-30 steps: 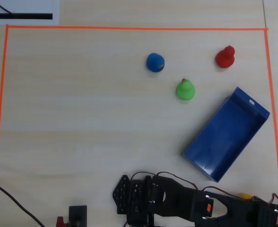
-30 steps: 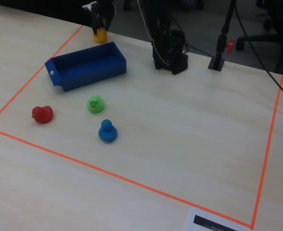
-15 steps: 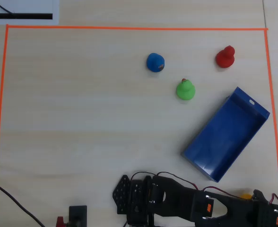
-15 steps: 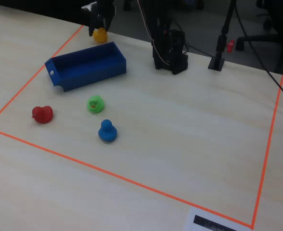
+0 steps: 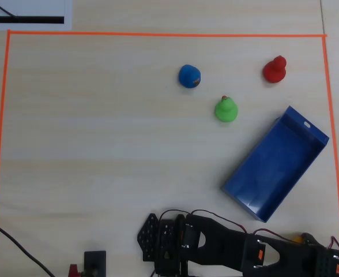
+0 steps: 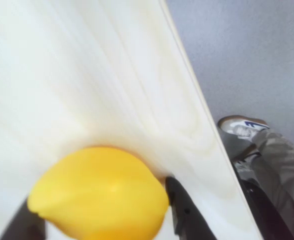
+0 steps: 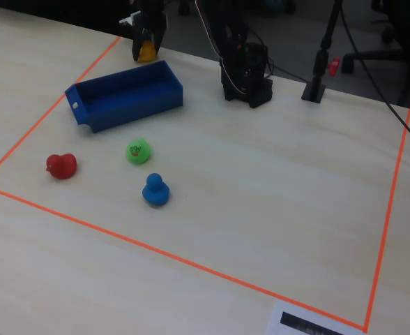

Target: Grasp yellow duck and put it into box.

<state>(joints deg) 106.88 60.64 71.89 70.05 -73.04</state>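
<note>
In the overhead view, the arm is seen lying along the bottom edge, and only a sliver of the yellow duck (image 5: 297,237) is visible beside the gripper (image 5: 305,239) near the bottom right corner. The box (image 5: 276,163) is found just up from the gripper, standing empty and set at a slant, with its slotted end farthest from the gripper. Further off beyond the box, the green duck (image 5: 226,109), the blue duck (image 5: 189,76) and the red duck (image 5: 274,70) are seen, each well apart from the gripper. The orange tape line (image 5: 334,150) is seen running past the box on the right.

In the wrist view, the yellow duck (image 6: 99,192) is shown large and blurred at the bottom, between two dark fingers (image 6: 183,210), one on either side of it. The pale table (image 6: 87,75) lies behind it, and its edge runs diagonally to the right.

In the fixed view, the gripper (image 7: 147,47) is seen at the top left, closing around the yellow duck (image 7: 146,51), which sits just beyond the far wall of the box (image 7: 125,96) and not inside it. The duck is resting on the table.
</note>
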